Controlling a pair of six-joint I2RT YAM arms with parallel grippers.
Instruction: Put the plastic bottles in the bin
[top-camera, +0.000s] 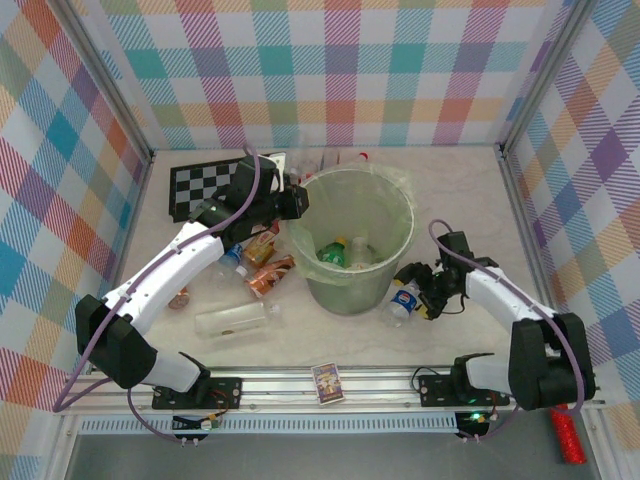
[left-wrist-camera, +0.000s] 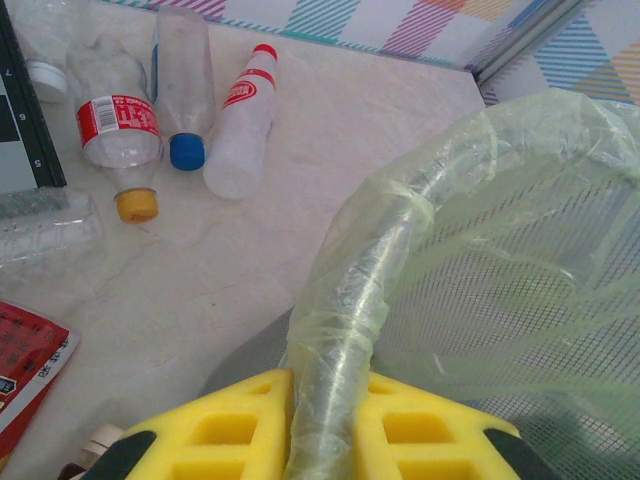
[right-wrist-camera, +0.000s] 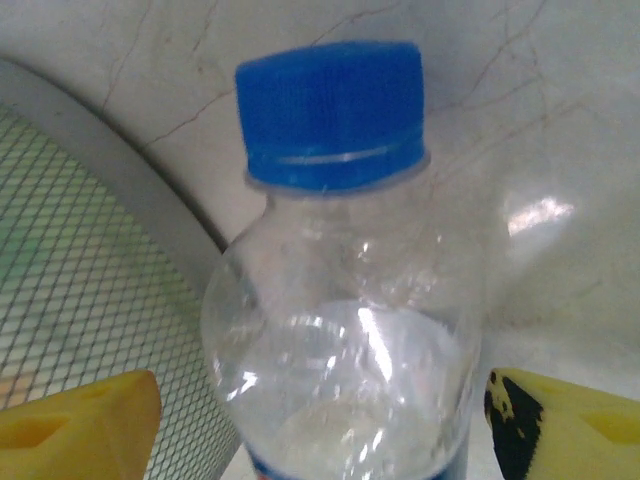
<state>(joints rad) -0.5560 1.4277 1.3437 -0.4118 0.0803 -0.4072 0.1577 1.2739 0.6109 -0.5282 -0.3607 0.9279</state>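
Left hand (left-wrist-camera: 325, 420) clamped on bin (left-wrist-camera: 400, 225) rim; right hand (right-wrist-camera: 320, 425) wide, straddling blue-capped clear bottle (right-wrist-camera: 340, 320) just beside the bin.

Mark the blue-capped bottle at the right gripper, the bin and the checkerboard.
blue-capped bottle (right-wrist-camera: 330, 115), right wrist view, on its cap
bin (top-camera: 345, 290), top external view, on its near wall
checkerboard (top-camera: 195, 190), top external view, its middle

White-and-black arms (top-camera: 170, 270), purple cables (top-camera: 257, 178), yellow claw pads (left-wrist-camera: 240, 430)
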